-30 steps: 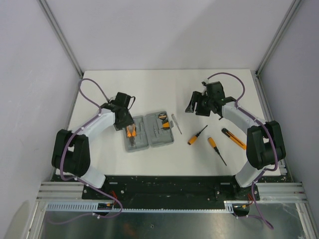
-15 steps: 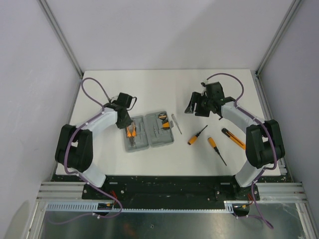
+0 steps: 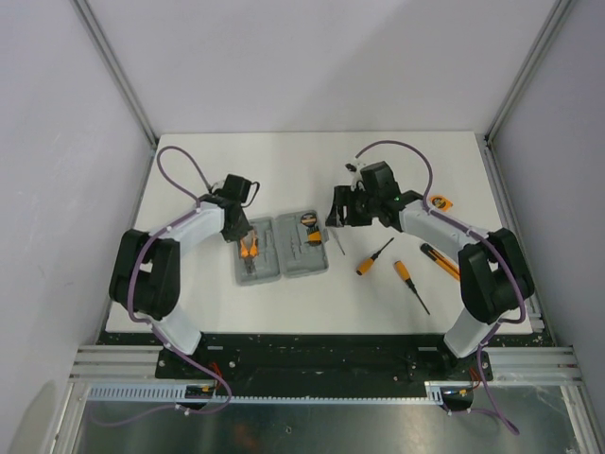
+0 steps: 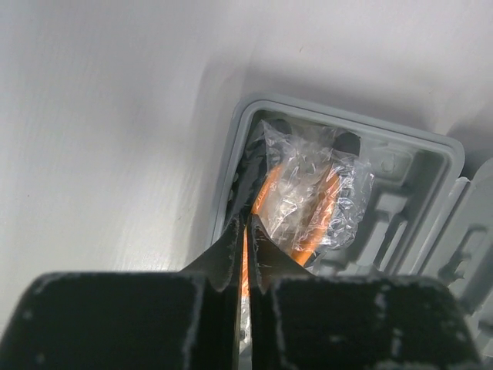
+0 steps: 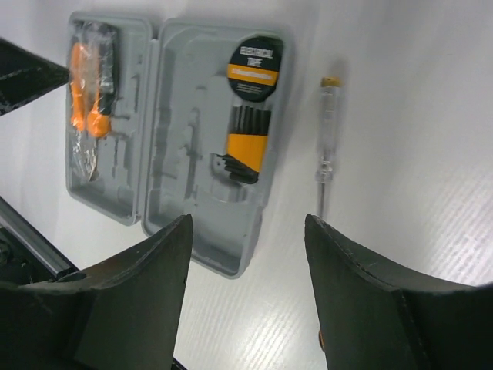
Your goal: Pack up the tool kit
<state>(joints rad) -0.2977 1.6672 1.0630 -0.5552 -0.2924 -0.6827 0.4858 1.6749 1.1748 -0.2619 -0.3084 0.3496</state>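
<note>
The grey case [image 3: 284, 253] lies open in the middle of the table. Bagged orange pliers [image 3: 248, 249] sit in its left half and a black-and-orange hex key set [image 3: 308, 227] in its right half. My left gripper [image 3: 240, 235] is at the pliers end of the case. In the left wrist view its jaws [image 4: 246, 222] are shut just over the bagged pliers [image 4: 308, 200], with only a sliver of orange between them. My right gripper [image 3: 338, 210] hangs open [image 5: 246, 223] above the case's right edge [image 5: 262, 208], next to a clear-handled screwdriver [image 5: 327, 131].
Two orange-and-black screwdrivers [image 3: 373, 257] [image 3: 409, 282] and an orange knife [image 3: 442, 262] lie right of the case. A small orange-and-black item [image 3: 440, 201] sits behind them. Grey walls and metal posts close in the white table [image 3: 284, 170].
The left gripper has shut over the pliers in the case. The right arm has swung left towards the case's right edge, uncovering the small orange item behind it.
</note>
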